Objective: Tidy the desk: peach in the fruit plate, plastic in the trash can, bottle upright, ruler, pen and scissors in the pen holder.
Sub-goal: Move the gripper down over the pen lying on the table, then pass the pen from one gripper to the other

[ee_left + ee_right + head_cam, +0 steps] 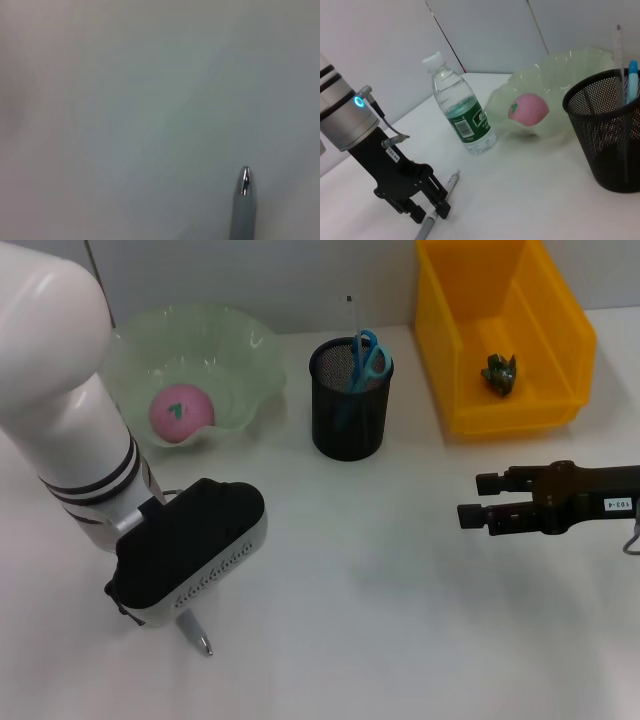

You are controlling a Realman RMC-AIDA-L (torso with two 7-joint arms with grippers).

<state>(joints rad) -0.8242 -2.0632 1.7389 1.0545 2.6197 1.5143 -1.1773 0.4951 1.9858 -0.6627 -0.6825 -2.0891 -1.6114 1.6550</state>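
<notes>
Pen (436,209) lies flat on the desk (380,590) — left claw (431,212) not yet clamped around its barrel.

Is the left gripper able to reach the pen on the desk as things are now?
Probably yes: the left gripper is already down at the pen lying on the desk, fingers on either side of it, nothing in between.
</notes>
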